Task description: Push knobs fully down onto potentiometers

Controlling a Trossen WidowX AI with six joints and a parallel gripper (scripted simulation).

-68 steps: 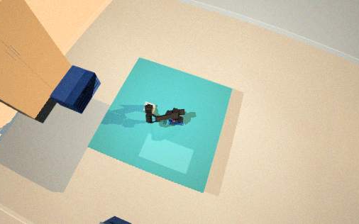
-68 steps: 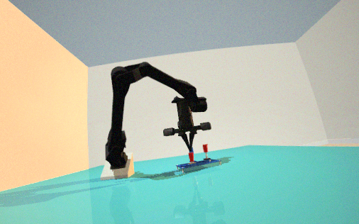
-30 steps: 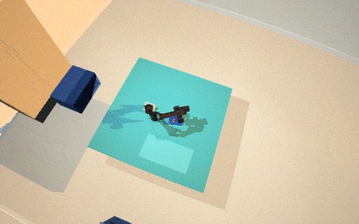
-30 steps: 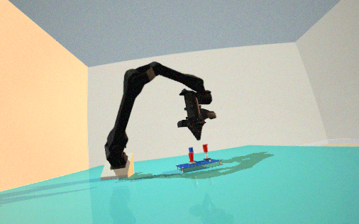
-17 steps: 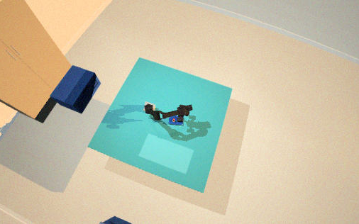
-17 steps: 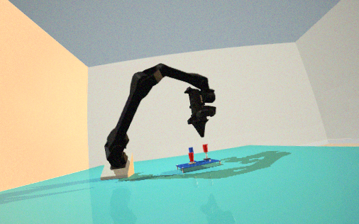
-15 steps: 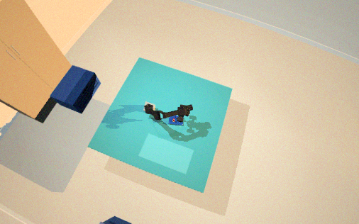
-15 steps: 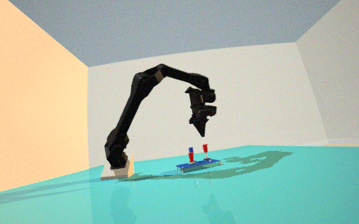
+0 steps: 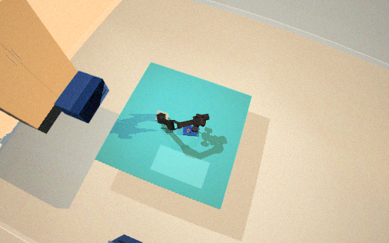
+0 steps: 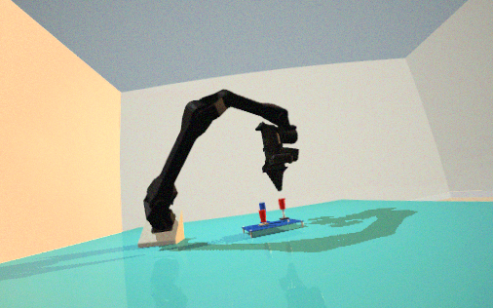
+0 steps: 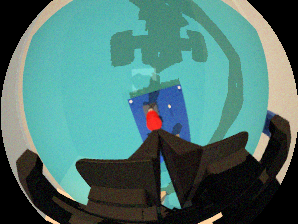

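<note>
The black parallel-jaw gripper (image 9: 195,129) (image 10: 280,190) (image 11: 157,133) is above the tall red knob (image 10: 282,204) (image 11: 153,120); its jaws are closed and empty. This knob stands high on its shaft, at two o'clock from the lower red knob (image 9: 188,131) (image 10: 262,215) in the exterior view.

Hazard: off-centre descent could tilt the knob and lever its potentiometer off the blue circuit board (image 9: 191,134) (image 10: 271,226) (image 11: 175,112). Excess force could overload the board.

Clearance: the board lies well inside the teal worktop's (image 9: 194,88) (image 10: 363,283) (image 11: 65,90) edges. Retract upward before travelling; the lower knob is a side obstacle.
</note>
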